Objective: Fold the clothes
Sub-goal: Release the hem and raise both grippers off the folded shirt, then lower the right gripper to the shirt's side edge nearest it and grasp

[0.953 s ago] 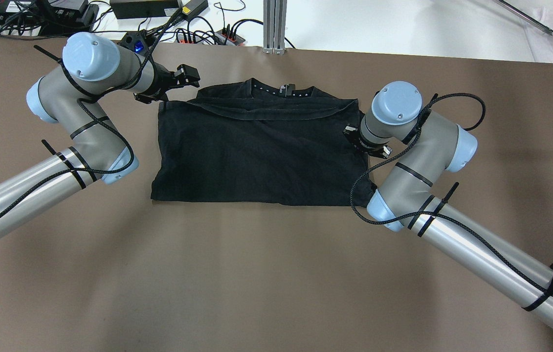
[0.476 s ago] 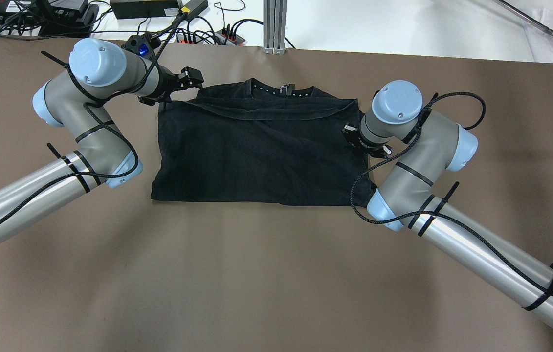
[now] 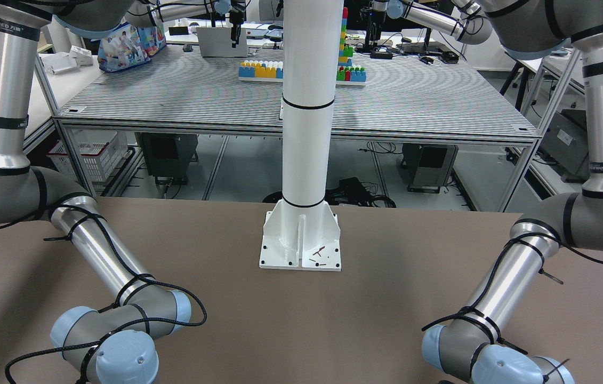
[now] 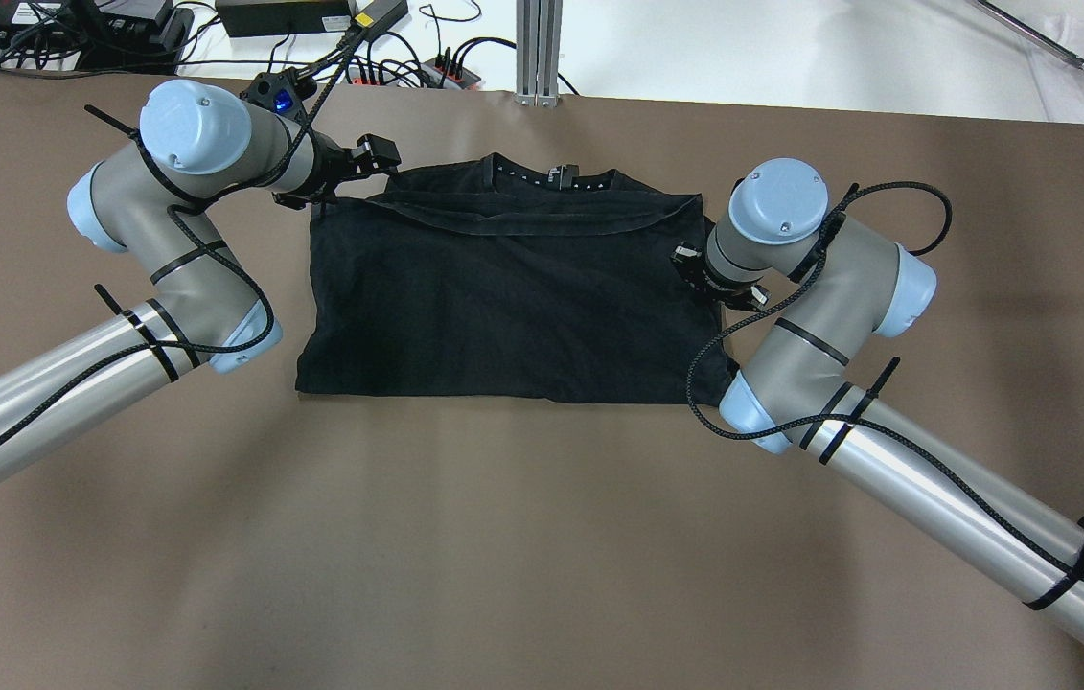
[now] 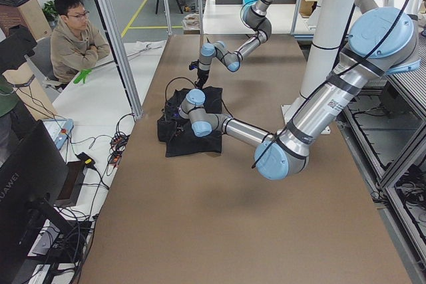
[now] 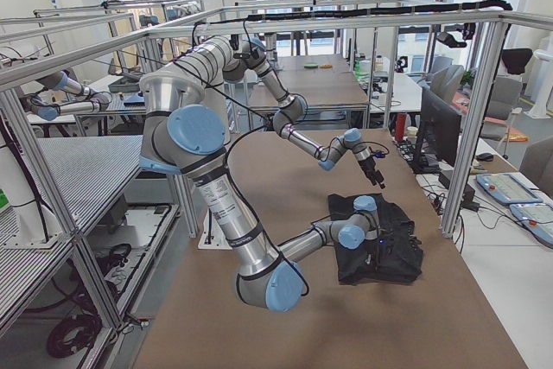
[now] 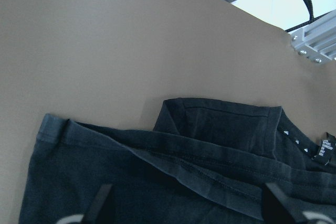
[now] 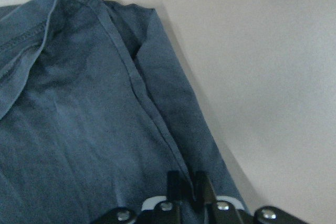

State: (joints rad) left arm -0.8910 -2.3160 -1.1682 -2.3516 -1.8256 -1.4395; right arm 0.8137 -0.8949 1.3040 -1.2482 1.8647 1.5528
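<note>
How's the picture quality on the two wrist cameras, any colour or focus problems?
Right wrist view: washed out, the black soft fabric garment reads blue-grey. Left wrist view: truer colour, but the left gripper has blurred fingertips at the bottom edge.

The black shirt (image 4: 513, 297) lies flat on the brown table (image 4: 542, 537), toward its far side, folded into a rough rectangle that is wider than it is deep. Its neckline (image 4: 551, 178) points away from the robot, with small white marks along the trim and a small label at the middle. A hemmed edge crosses just below the neckline, dipping at the centre. The near edge runs fairly straight.
</note>
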